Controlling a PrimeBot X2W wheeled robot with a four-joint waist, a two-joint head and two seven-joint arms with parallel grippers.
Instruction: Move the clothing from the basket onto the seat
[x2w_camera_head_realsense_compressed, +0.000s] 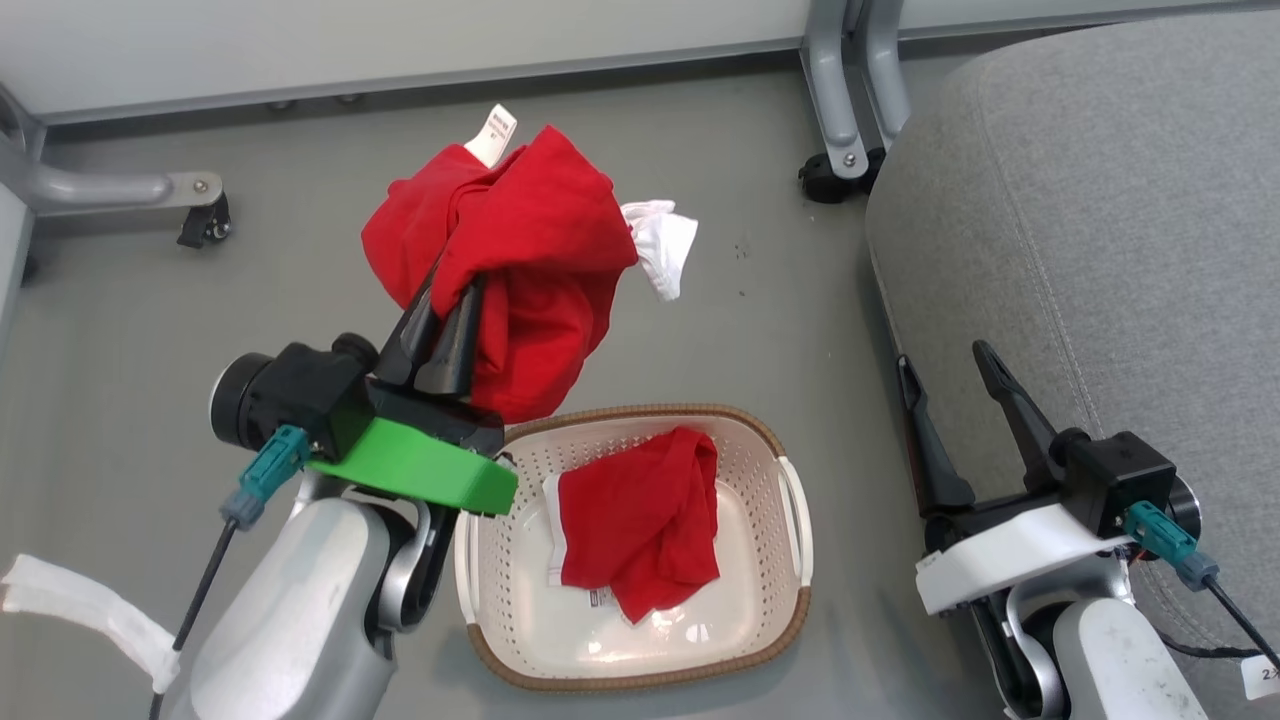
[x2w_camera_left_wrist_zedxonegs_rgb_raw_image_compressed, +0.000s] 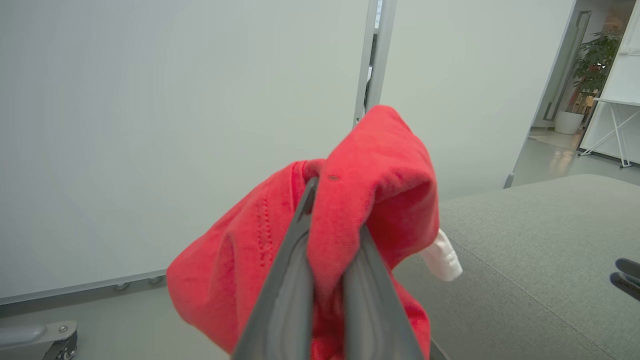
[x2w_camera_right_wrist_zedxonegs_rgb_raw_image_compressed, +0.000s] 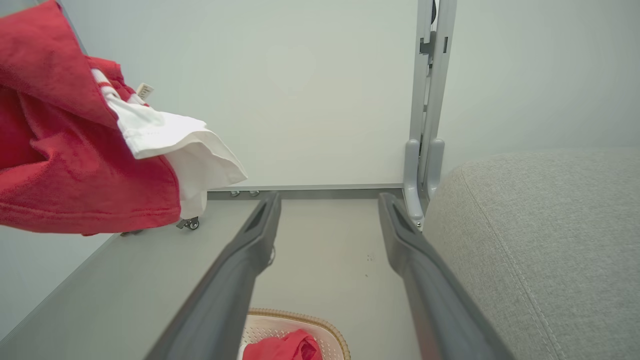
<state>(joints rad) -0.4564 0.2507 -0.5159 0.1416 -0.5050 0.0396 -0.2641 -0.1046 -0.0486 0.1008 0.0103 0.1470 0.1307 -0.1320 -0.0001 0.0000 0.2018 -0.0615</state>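
Observation:
My left gripper (x2w_camera_head_realsense_compressed: 455, 290) is shut on a bright-red piece of clothing (x2w_camera_head_realsense_compressed: 530, 240) with a white panel and a small tag, held up in the air above the floor behind the basket (x2w_camera_head_realsense_compressed: 790, 620). In the left wrist view the red fabric (x2w_camera_left_wrist_zedxonegs_rgb_raw_image_compressed: 385, 165) drapes over the closed fingers (x2w_camera_left_wrist_zedxonegs_rgb_raw_image_compressed: 295, 280). A second red garment (x2w_camera_head_realsense_compressed: 640, 520) lies crumpled inside the cream basket with the brown braided rim. The grey seat (x2w_camera_head_realsense_compressed: 1100, 200) fills the right side. Beside its front edge my right gripper (x2w_camera_head_realsense_compressed: 943, 355) stands open with nothing between its fingers (x2w_camera_right_wrist_zedxonegs_rgb_raw_image_compressed: 250, 250).
Grey metal frame legs with casters stand on the floor at the back (x2w_camera_head_realsense_compressed: 845, 100) and far left (x2w_camera_head_realsense_compressed: 200, 220), under a pale wall panel. A white fabric strip (x2w_camera_head_realsense_compressed: 80, 605) hangs by my left arm. Bare grey floor lies between basket and seat.

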